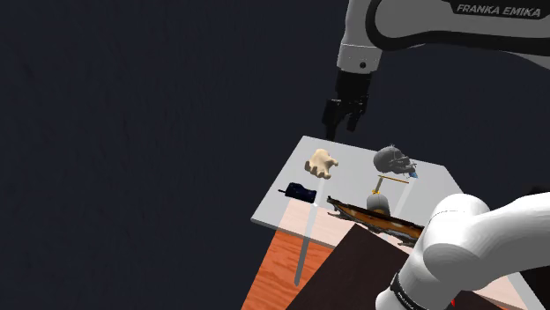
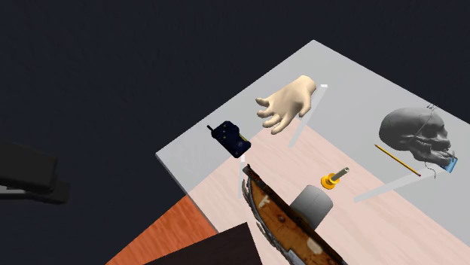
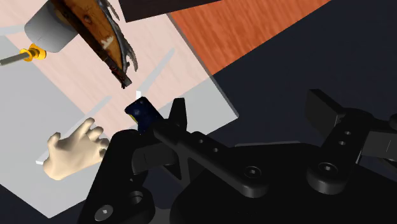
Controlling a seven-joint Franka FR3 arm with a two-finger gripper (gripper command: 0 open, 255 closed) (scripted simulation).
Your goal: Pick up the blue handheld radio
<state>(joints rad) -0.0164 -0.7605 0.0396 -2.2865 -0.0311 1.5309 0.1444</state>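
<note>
The dark blue handheld radio (image 1: 298, 191) lies flat near the table's edge at the shoulder view's left, its short antenna pointing off the table. In the second exterior view the radio (image 2: 231, 137) sits beside a beige model hand (image 2: 288, 104). My black gripper (image 1: 345, 114) hangs open in the air well above the table's far side, apart from everything on it. In the wrist view the gripper (image 3: 251, 114) has its fingers (image 3: 178, 118) spread wide, and the radio (image 3: 141, 112) peeks out just beside one finger, far below it.
On the pale table (image 1: 353, 154) stand a grey skull (image 1: 393, 161), a grey cylinder (image 1: 379, 204) with a yellow-tipped rod, and a brown ship model (image 1: 375, 218) near the stand. Reddish wood floor (image 1: 273, 273) lies below the table's edge.
</note>
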